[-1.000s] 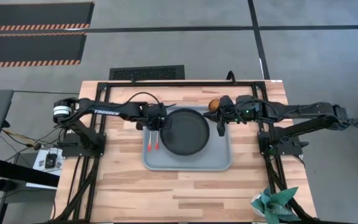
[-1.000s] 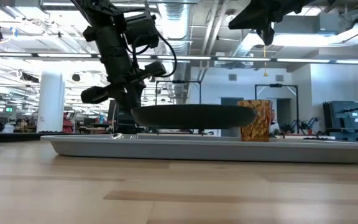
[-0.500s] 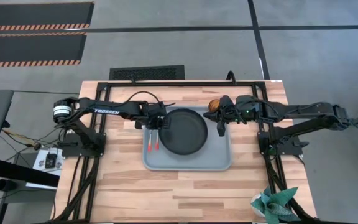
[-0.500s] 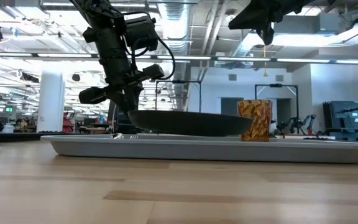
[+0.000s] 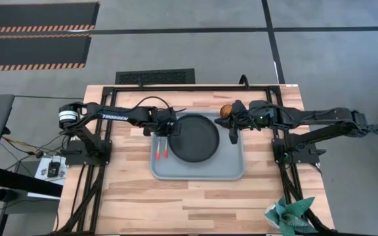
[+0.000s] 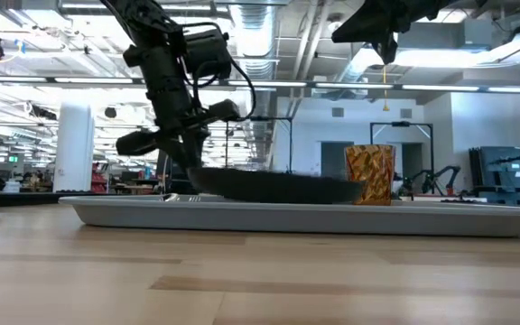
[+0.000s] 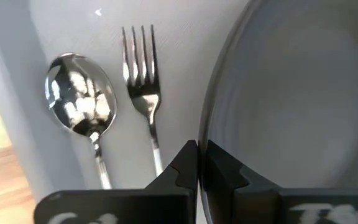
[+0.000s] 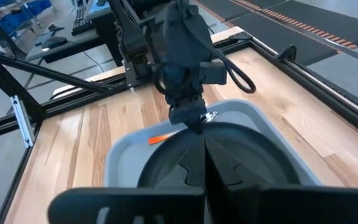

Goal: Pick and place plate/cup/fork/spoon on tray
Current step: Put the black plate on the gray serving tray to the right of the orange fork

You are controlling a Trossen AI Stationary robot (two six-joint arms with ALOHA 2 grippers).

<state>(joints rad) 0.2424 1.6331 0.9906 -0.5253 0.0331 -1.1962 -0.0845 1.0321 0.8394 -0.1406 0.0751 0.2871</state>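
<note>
Our left end effector (image 5: pixel 171 133) is clamped on the rim of the plate (image 5: pixel 195 138), which sits low in the tray (image 5: pixel 236 172) beside the fork (image 7: pixel 143 87) and spoon (image 7: pixel 81 104). Our right end effector (image 5: pixel 232 136) hangs pinched together above the tray's far side, near the cup (image 5: pixel 226 111).

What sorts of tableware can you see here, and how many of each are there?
Tray: 1
Plate: 1
Cup: 1
Fork: 1
Spoon: 1
Total: 5 things. The left gripper is shut on the plate's rim.
</note>
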